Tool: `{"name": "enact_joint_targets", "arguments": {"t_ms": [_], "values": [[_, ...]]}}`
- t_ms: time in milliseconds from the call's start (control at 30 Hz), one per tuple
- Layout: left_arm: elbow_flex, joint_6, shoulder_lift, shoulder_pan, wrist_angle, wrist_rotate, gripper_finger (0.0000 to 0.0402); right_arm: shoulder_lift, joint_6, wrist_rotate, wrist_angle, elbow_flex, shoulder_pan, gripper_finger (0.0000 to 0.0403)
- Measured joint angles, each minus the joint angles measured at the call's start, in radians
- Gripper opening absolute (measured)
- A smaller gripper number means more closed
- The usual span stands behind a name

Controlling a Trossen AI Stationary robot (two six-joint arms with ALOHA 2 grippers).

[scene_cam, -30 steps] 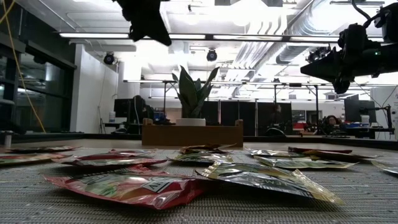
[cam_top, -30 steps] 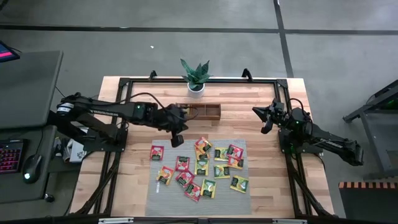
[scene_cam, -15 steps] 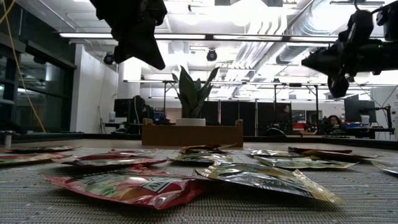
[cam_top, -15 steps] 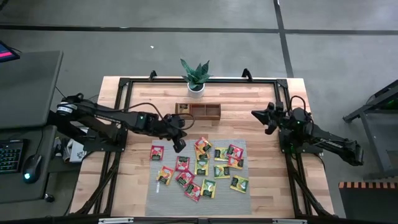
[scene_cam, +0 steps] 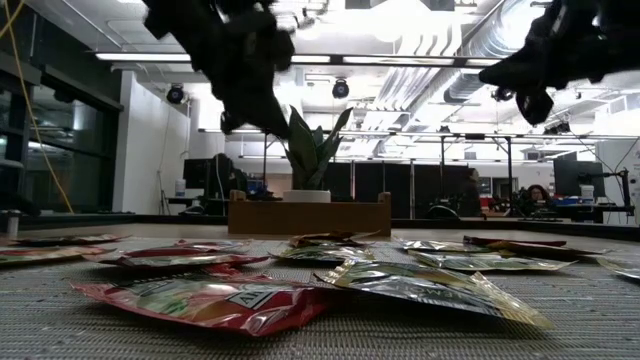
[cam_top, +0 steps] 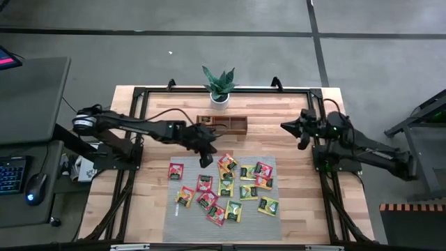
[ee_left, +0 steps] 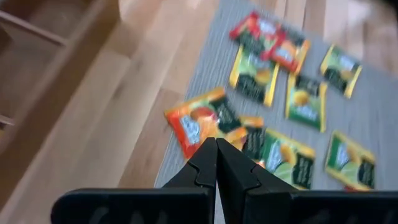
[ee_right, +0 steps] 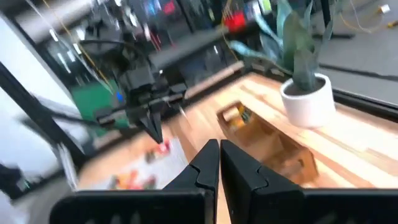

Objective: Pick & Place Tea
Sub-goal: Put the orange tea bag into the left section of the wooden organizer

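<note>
The tea sachets (cam_top: 224, 185), red, yellow and green, lie scattered flat over the grey ribbed mat (cam_top: 174, 222) in the lower middle of the high view, one red sachet (cam_top: 175, 169) apart at the mat's upper left. They are square, so no long axis shows; their printed faces are turned every which way. The low view shows what the overhead one cannot: the foil packets puff up slightly, a red one (scene_cam: 205, 300) nearest the lens.

The left gripper (cam_top: 205, 160) hangs just above the mat's upper edge, its fingers pressed together with nothing between them; the left wrist view shows their tips over an orange-red sachet (ee_left: 196, 124). The right gripper (cam_top: 301, 143) is raised at the frame's right, well away from the tea, likewise closed and empty.

Above the mat sits the wooden tray (cam_top: 223, 124), then a potted plant (cam_top: 219, 85) at the butcher-block table's (cam_top: 300, 216) far edge. The right wrist view shows a sachet (ee_right: 235, 115) in the tray's end compartment. Behind, the low view shows an office with ceiling strip lights (scene_cam: 400, 60).
</note>
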Motion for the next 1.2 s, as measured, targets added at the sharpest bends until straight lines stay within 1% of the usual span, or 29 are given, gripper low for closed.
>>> {"name": "enact_joint_targets", "arguments": {"t_ms": [67,167,233,300,367,500,567,667,767,933,1000,1200], "values": [[-0.001,0.021,0.044,0.024,0.025,0.063,0.0000,0.087,-0.073,0.031,-0.072,0.077,0.034,0.0012],[-0.002,0.027,0.073,0.041,0.065,0.161,0.0000,0.225,-0.196,0.111,-0.211,0.194,0.109,0.0012],[0.000,0.028,0.093,0.046,0.081,0.195,0.0000,0.317,-0.261,0.172,-0.269,0.265,0.170,0.0012],[-0.002,0.027,0.111,0.046,0.104,0.203,0.0000,0.407,-0.322,0.228,-0.308,0.320,0.233,0.0012],[-0.002,0.031,0.125,0.047,0.131,0.203,0.0000,0.493,-0.384,0.268,-0.308,0.362,0.295,0.0012],[-0.002,0.040,0.161,0.046,0.154,0.192,0.0000,0.663,-0.503,0.332,-0.303,0.406,0.411,0.0012],[-0.001,0.050,0.182,0.046,0.169,0.193,0.0000,0.739,-0.535,0.377,-0.299,0.412,0.459,0.0012],[-0.001,0.052,0.222,0.041,0.176,0.200,0.0000,0.838,-0.541,0.431,-0.260,0.415,0.511,0.0012],[-0.002,0.052,0.245,0.038,0.188,0.207,0.0000,0.918,-0.528,0.439,-0.194,0.415,0.543,0.0012],[0.000,0.052,0.252,0.032,0.220,0.190,0.0000,1.040,-0.526,0.373,-0.050,0.416,0.572,0.0012],[0.000,0.053,0.252,0.034,0.222,0.165,0.0000,1.087,-0.526,0.357,-0.011,0.416,0.582,0.0012],[0.000,0.060,0.252,0.034,0.222,0.146,0.0000,1.192,-0.528,0.349,0.119,0.416,0.594,0.0012]]}}
